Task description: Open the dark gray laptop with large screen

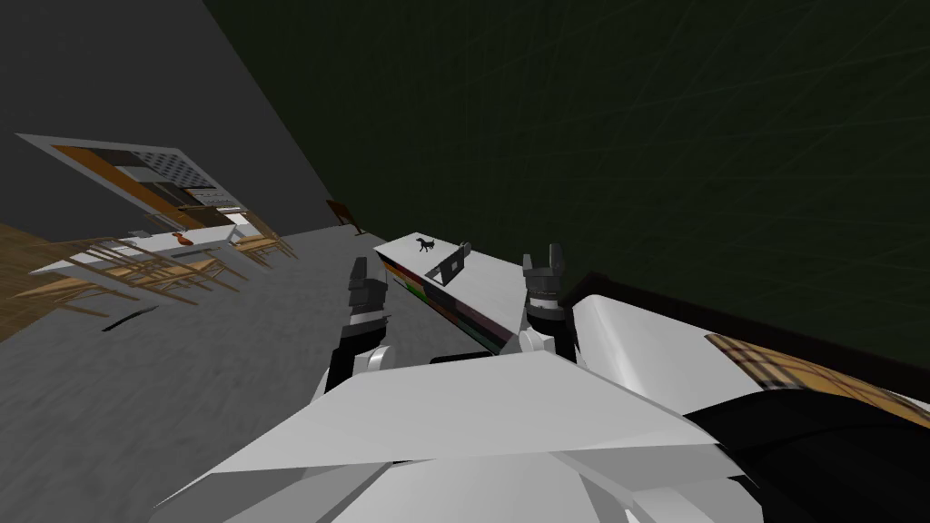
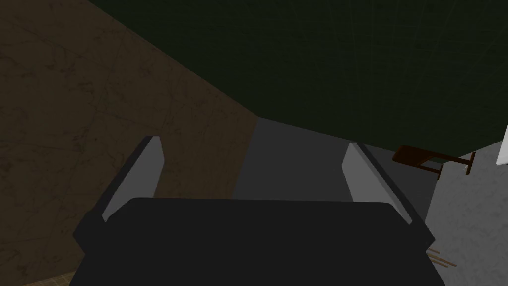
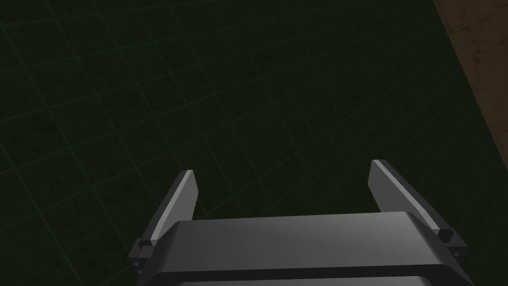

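One small dark gray object, apparently the laptop (image 1: 451, 264), stands on the white worktop (image 1: 490, 283) beside one dark dog figurine (image 1: 424, 243), ahead of the left gripper (image 1: 366, 269) and right gripper (image 1: 542, 259). The wrist views show both grippers spread open and empty. The floor (image 1: 182, 381) is gray and the wall (image 1: 636, 136) is dark green.

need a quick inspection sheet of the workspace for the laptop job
surface: white cabinet top, coloured stripes along its front
job's things: dark grey laptop on the top, untouched; lid angle hard to tell
clutter: small dark dog figure beyond the laptop
grippers: left gripper and right gripper, fingers open, holding nothing, apart from the laptop
cables: nothing seen
surroundings: dark green wall, grey floor, table with wooden chairs far to the left
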Motion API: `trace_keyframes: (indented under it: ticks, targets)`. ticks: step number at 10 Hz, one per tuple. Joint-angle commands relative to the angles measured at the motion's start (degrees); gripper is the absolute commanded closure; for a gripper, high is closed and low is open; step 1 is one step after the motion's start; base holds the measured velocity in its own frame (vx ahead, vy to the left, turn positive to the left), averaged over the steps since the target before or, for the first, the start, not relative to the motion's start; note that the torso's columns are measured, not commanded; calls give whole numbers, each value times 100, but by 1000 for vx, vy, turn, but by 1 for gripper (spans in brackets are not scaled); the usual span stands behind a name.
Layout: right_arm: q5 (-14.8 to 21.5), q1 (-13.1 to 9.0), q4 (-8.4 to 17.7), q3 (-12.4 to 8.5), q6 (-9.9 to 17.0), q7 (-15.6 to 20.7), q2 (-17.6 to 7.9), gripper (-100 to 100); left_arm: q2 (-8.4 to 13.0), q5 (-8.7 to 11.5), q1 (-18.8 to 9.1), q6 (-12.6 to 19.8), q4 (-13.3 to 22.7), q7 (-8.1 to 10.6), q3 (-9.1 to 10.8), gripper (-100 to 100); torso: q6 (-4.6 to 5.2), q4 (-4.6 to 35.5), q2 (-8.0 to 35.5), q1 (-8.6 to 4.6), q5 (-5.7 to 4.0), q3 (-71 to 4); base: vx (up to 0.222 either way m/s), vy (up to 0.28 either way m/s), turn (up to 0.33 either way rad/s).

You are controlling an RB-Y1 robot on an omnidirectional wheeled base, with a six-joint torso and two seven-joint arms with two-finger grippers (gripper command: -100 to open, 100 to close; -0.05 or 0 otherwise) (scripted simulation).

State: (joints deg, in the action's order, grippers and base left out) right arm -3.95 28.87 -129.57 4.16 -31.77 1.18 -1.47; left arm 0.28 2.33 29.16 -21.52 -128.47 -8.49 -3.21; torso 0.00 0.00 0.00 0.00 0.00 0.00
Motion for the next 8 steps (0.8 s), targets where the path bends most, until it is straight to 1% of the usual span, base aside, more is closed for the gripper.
trace_keyframes:
  ticks: [1,3,8]
  targets:
    - [0,0,0,0,0,0,0,0,0,0,0,0,0,0,0,0,0,235,232,0,0,-467,0,0,0]
    - [0,0,-1,0,0,0,0,0,0,0,0,0,-1,0,0,0,0,1006,1003,0,0,-2014,0,0,0]
    - [0,0,-2,0,-1,0,0,0,0,0,0,-1,-2,0,0,0,0,3114,3116,0,0,-6227,0,0,0]
